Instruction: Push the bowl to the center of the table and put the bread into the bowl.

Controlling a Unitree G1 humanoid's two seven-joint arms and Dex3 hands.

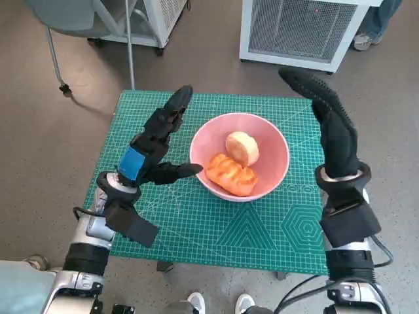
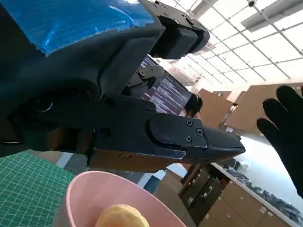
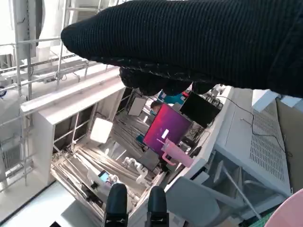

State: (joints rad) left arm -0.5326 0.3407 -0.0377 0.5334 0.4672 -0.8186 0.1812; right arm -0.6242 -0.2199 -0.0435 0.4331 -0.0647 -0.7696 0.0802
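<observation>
A pink bowl [image 1: 272, 171] stands near the middle of the green cutting mat [image 1: 216, 229]. Inside it lie a round pale bun [image 1: 242, 148] and an orange-brown bread roll [image 1: 232, 174]. My left hand [image 1: 157, 140] hovers just left of the bowl with fingers spread, its lowest finger close to the rim, holding nothing. My right hand [image 1: 329, 124] is raised to the right of the bowl, fingers straight and pointing away, empty. In the left wrist view the bowl's rim [image 2: 83, 187] and the bun [image 2: 120, 216] show below my black fingers [image 2: 189, 137]; my gloved right hand [image 2: 286, 130] shows beyond.
The mat covers a small table with floor all round. A white machine housing [image 1: 301, 29] stands behind it, and a chair leg and pole [image 1: 129, 46] at the back left. A person's shoes [image 1: 219, 304] show at the front edge.
</observation>
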